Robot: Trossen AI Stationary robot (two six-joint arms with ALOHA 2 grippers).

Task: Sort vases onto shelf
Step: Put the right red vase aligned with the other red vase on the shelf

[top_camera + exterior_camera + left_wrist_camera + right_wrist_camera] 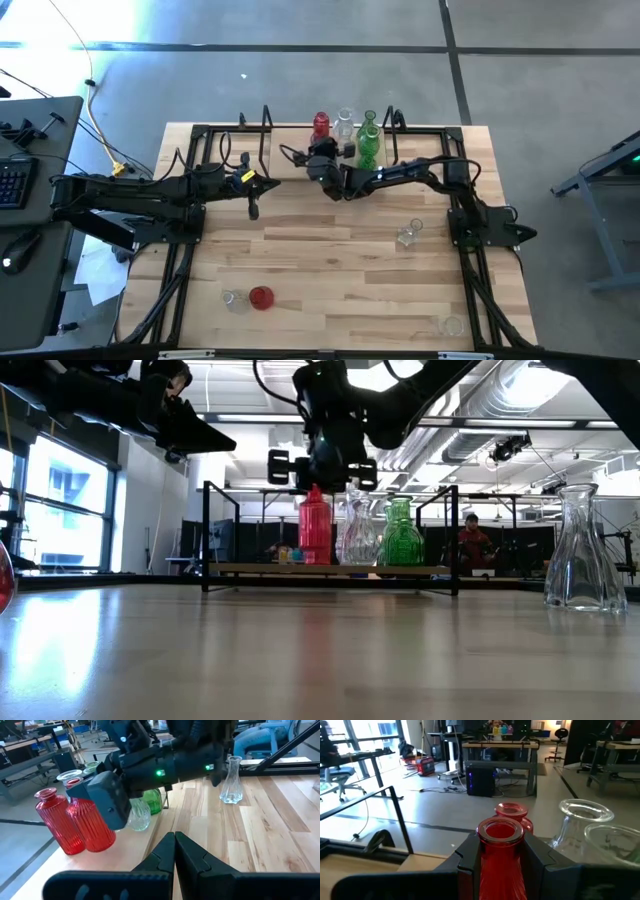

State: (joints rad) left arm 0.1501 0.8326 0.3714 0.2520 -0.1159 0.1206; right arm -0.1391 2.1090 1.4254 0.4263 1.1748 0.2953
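Observation:
My right gripper (501, 862) is shut on a ribbed red vase (92, 827) at the shelf (285, 140), the low board along the table's far edge. On the board stand a second red vase (54, 820), two clear vases (358, 532) and two green vases (400, 532), upright on their bases. My left gripper (175, 851) is shut and holds nothing; it hovers over the table near the shelf's left half (254, 207). More vases lie or stand on the table: a clear one (407, 235), a red one (262, 297) beside a clear one (235, 300), and another clear one (450, 325). My right gripper pinches the red vase's neck (500, 851) just under the rim, one finger (537, 862) on each side. The fingers come in almost level from the table's near side. The vase stays upright with its base (97, 847) at the shelf board; whether it rests there I cannot tell.
Black wire frames (255, 120) (395, 118) rise at both shelf ends. The standing vases crowd close to the held one on its far and right sides. Bare wood lies between the two arms. A person (470, 540) sits in the room beyond.

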